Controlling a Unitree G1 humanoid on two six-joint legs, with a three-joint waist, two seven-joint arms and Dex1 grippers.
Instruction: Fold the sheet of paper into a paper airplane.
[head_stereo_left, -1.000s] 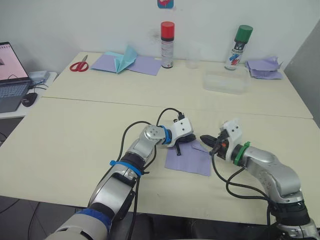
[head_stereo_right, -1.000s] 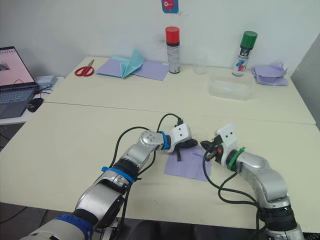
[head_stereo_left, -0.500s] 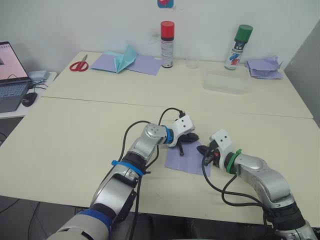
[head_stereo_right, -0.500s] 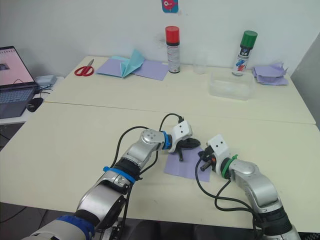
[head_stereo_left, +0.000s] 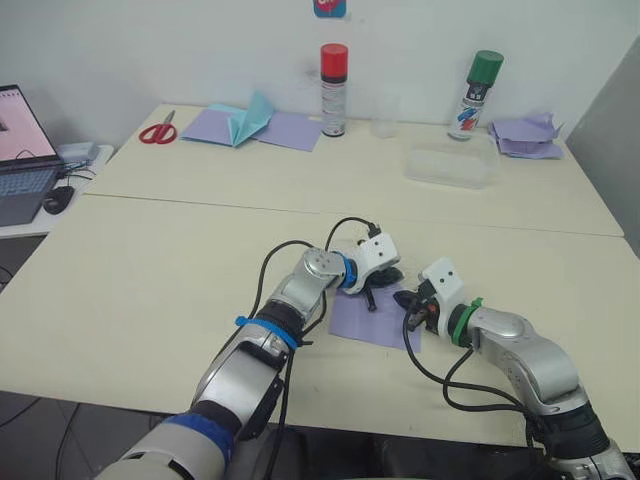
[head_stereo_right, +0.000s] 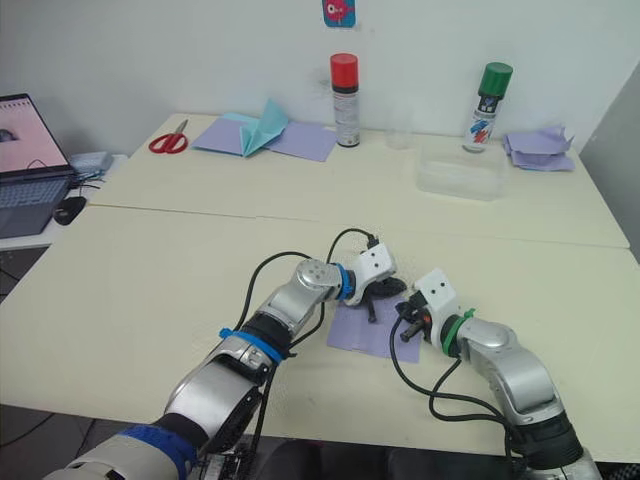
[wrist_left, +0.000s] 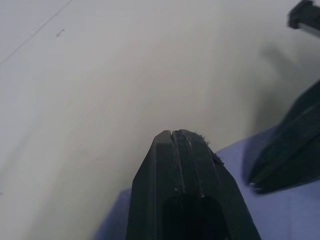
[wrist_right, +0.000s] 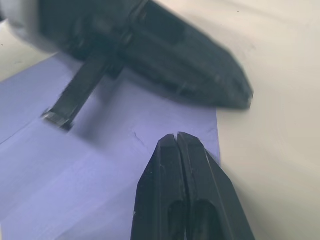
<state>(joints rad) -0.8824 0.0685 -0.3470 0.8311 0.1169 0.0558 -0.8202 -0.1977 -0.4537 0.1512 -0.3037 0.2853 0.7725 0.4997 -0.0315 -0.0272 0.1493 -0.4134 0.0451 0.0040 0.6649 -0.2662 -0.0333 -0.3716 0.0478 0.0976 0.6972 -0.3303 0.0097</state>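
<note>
labelling on the two spray cans at the far edge of the table (head_stereo_left: 150, 300) is too small to read: red-capped can (head_stereo_left: 334, 90) near the far middle, green-capped can (head_stereo_left: 474, 95) toward the far right. no other legible writing.

sheet of paper (head_stereo_left: 375, 317), lavender, lies flat near the front edge of the table, right of its middle, with faint straight creases visible in the right wrist view.

left gripper (head_stereo_left: 385, 281): fingers pressed together, nothing between them; tip sits over the far edge of the sheet, at or just past the paper's border. one thin black part (wrist_right: 70, 102) of it reaches down to the sheet's surface.

right gripper (head_stereo_left: 407, 300): fingers closed against each other, holding nothing, tip over the sheet's right part near its far right corner. contact with the paper cannot be confirmed. the two gripper tips are close together, not touching.

far edge also carries red scissors (head_stereo_left: 158, 131), a pale-blue folded shape (head_stereo_left: 252, 116) on lavender sheets, a clear cup (head_stereo_left: 385, 112), a clear plastic box (head_stereo_left: 452, 162) and a heap of lavender papers (head_stereo_left: 526, 135) at the far right corner. laptop (head_stereo_left: 22, 150) stands off the left edge.
</note>
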